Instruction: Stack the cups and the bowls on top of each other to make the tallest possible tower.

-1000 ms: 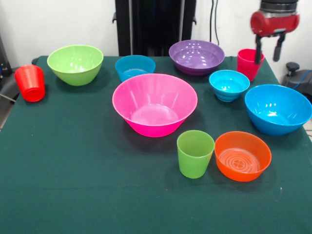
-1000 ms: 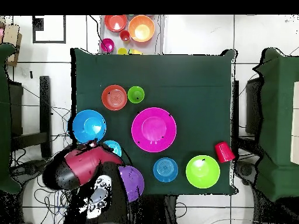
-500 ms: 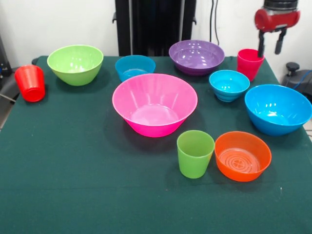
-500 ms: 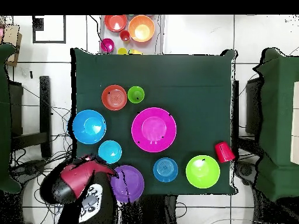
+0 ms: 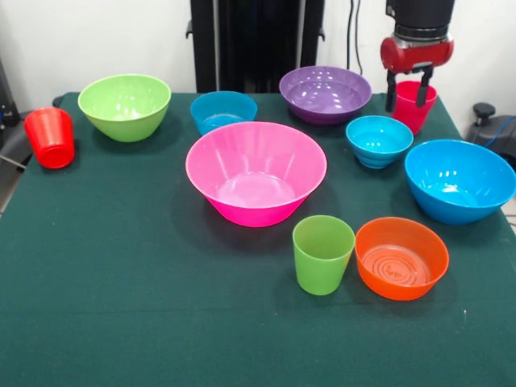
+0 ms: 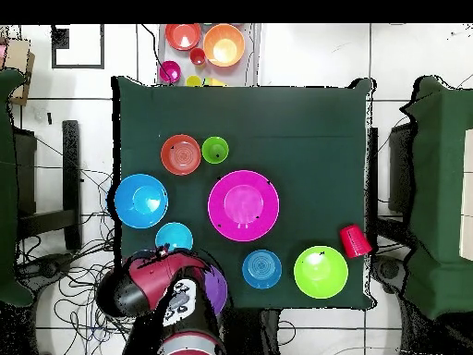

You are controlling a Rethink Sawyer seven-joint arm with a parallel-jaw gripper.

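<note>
While the gripper (image 5: pixel 405 92) is hanging over the far right corner of the green surface (image 5: pixel 121 266), its jaws are standing open, one dark finger (image 5: pixel 391 91) showing just left of the crimson cup (image 5: pixel 414 105) and the other in front of the cup's rim, so the cup's near left edge is lying between them; whether either finger is touching the cup cannot be told. That cup is standing upright just right of the purple bowl (image 5: pixel 325 93) and behind the small cyan bowl (image 5: pixel 379 140). No tower is standing: every piece is sitting apart on the surface. The big pink bowl (image 5: pixel 255 172) is resting near the middle, with the second small cyan bowl (image 5: pixel 223 110) behind it and the green bowl (image 5: pixel 125 106) at far left. The red cup (image 5: pixel 50 137) is lying at the left edge, on its side. The big blue bowl (image 5: pixel 459 180) is lying at the right edge, and in front of it the orange bowl (image 5: pixel 401 257) is sitting just beside the upright green cup (image 5: pixel 322 254). From overhead, the red arm (image 6: pixel 152 282) is covering the crimson cup and part of the purple bowl (image 6: pixel 216 288).
</note>
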